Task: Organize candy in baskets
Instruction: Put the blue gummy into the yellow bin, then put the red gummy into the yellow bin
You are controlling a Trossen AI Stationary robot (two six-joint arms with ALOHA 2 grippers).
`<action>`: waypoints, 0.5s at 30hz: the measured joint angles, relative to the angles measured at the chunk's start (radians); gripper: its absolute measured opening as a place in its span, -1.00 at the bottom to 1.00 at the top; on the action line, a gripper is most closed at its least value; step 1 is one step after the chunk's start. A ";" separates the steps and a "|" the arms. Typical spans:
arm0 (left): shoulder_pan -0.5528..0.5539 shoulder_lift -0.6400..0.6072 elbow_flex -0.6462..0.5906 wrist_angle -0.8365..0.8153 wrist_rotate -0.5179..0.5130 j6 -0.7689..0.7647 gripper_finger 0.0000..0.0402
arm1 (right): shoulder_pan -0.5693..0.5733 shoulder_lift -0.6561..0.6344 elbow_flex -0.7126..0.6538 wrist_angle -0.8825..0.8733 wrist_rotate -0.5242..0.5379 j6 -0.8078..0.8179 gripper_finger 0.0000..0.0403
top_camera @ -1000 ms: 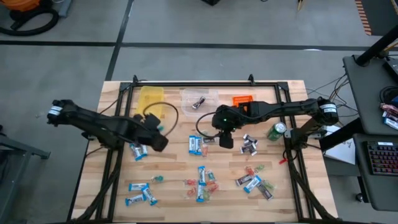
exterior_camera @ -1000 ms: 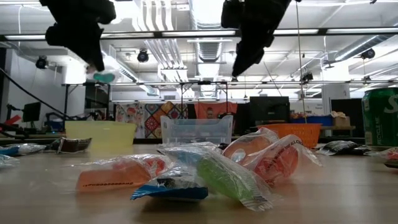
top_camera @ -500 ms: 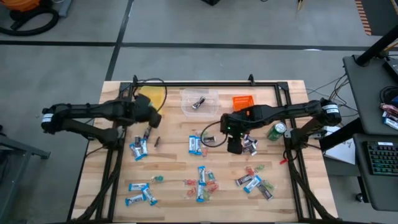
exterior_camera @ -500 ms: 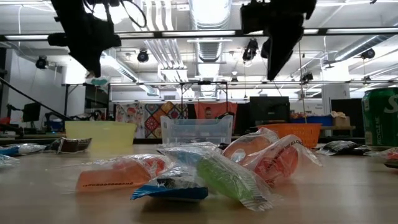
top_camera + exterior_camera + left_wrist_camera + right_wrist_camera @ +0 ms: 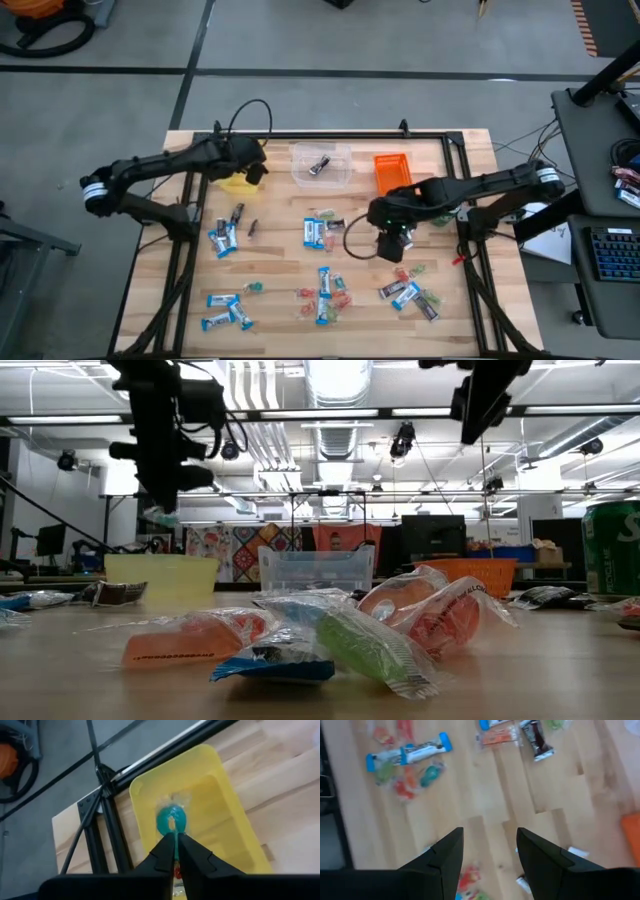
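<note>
Three baskets in a row along the far edge of the wooden tabletop (image 5: 280,215), taken here from the clear basket (image 5: 321,164) in the middle.

- Clear basket: one dark wrapped piece (image 5: 320,165) inside.
- Yellow basket (image 5: 238,182): on the left-arm side of the clear basket. Contents hard to make out from above; bare yellow floor (image 5: 220,805) visible in the left wrist view.
- Orange basket (image 5: 392,170): on the right-arm side of the clear basket. No contents discernible.

Left end effector (image 5: 254,170): above the yellow basket, beside the clear basket; fingers (image 5: 165,851) pinched narrow on a small teal wrapped candy (image 5: 171,820), suspended over the basket interior.

Right end effector (image 5: 392,243): nearer the front of the tabletop than the clear basket, below the orange basket in the high view; fingers (image 5: 445,851) partly open, nothing between them, above bare wood.

Remaining candy (image 5: 324,285): loose on the tabletop, in front of the clear basket; blue-and-white bars (image 5: 314,232), dark pieces and small red, orange and green pieces in scattered groups. Green can (image 5: 444,211) upright past the orange basket, away from the clear basket.
</note>
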 joint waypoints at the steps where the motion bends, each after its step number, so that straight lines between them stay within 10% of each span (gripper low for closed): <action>1: 0.002 0.013 0.000 0.001 0.000 0.010 -0.93 | 0.008 -0.006 0.000 0.000 0.000 0.019 -0.13; 15: -0.053 0.080 0.000 0.038 0.065 0.057 -0.45 | 0.140 -0.018 -0.053 0.006 0.091 0.214 -0.13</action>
